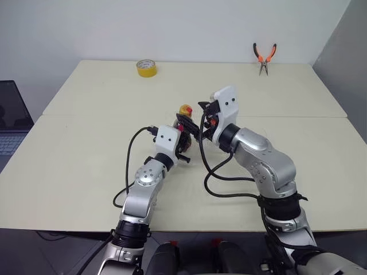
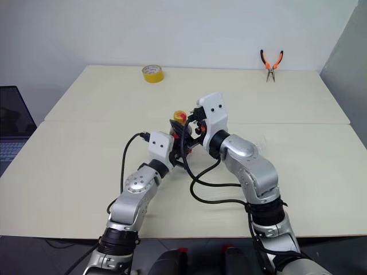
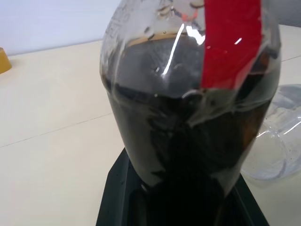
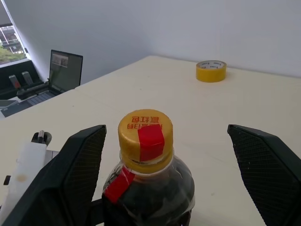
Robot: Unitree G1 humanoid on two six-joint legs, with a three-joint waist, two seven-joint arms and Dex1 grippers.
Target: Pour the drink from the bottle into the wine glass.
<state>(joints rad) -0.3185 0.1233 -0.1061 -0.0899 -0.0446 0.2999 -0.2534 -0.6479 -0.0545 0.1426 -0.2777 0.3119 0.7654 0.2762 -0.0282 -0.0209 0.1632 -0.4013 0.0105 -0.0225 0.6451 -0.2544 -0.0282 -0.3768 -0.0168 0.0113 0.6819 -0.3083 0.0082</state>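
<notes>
My left gripper [image 1: 183, 140] is shut on the lower body of the small clear bottle [image 3: 188, 94], holding it upright over the middle of the table [image 1: 86, 143]. The dark brown drink [image 3: 178, 146] fills it up to the shoulder. Its yellow cap [image 4: 145, 133], with a red strip over it, is on. My right gripper [image 4: 167, 131] is open, one black finger on either side of the cap and neither touching it. The clear wine glass [image 3: 282, 136] stands just beside the bottle, partly out of the left wrist view.
A yellow tape roll [image 1: 146, 67] lies at the far left of the table and orange-handled pliers [image 1: 264, 57] at the far right. A laptop [image 1: 11, 117] sits on a lower surface off the table's left edge.
</notes>
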